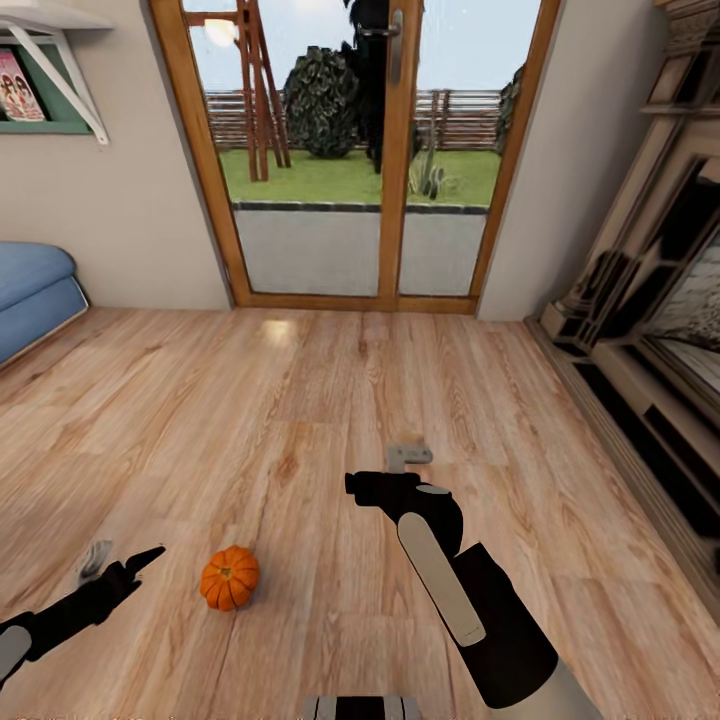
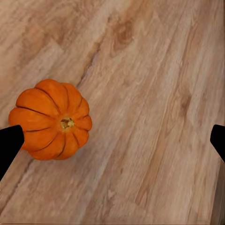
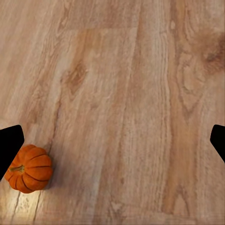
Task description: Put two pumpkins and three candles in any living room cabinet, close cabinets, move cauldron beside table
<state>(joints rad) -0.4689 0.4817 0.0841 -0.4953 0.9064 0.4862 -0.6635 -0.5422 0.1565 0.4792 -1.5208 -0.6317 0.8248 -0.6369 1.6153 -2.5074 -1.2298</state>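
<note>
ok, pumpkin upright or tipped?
Upright: the pumpkin sits on the wood floor with its stem facing up, seen from the left wrist.

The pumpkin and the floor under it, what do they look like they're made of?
The pumpkin looks like a real gourd or a smooth plastic copy: bright orange ribbed skin with a soft sheen and a yellowish stem stub. I can't tell which. The floor looks like light wood planking or laminate, with grain, knots, board seams and a satin reflection.
</note>
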